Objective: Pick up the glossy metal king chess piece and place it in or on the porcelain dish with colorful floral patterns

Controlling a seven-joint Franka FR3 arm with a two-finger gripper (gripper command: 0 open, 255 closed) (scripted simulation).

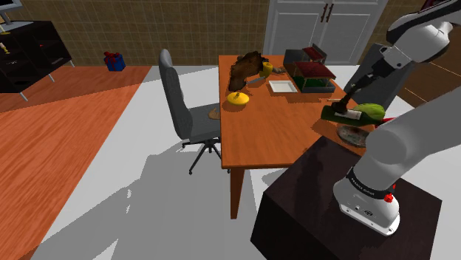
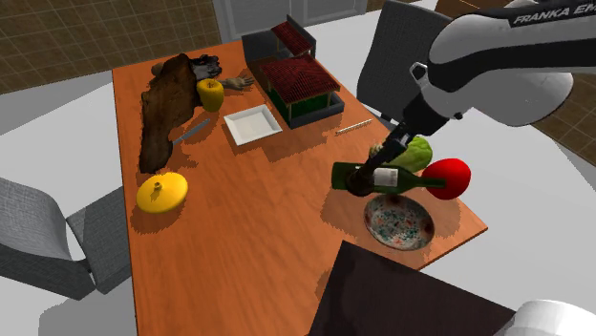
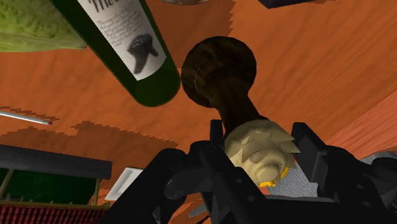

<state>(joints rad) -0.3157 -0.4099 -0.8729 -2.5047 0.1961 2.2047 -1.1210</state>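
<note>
The gripper [image 3: 257, 137] is clamped on the king [image 3: 219, 73]. Its jaws pinch the pale tan, ruffled head, while the dark brown stem and round, glossy base point away from the hand.

Just beside the base lies a dark green bottle [image 3: 127, 44] with a white printed label, on its side. Whether the king touches the table [image 2: 287, 220] I cannot tell.

The second exterior view sets the gripper [image 2: 387, 153] over the bottle [image 2: 387, 178], with a leafy lettuce [image 2: 417, 153] and a red fruit [image 2: 451, 177] by the neck. The dish [image 2: 398, 221], round and speckled in many colours, sits near the bottle toward the stand [image 1: 310, 214].

Farther along the smooth orange wood top are a white square tray [image 2: 252, 125] and a yellow lidded pot [image 2: 160, 193].

The shoulder view adds a grey chair [image 1: 185, 111], white cupboards [image 1: 325, 22], a brown tiled wall [image 1: 148, 29] and a plank floor [image 1: 52, 140].
</note>
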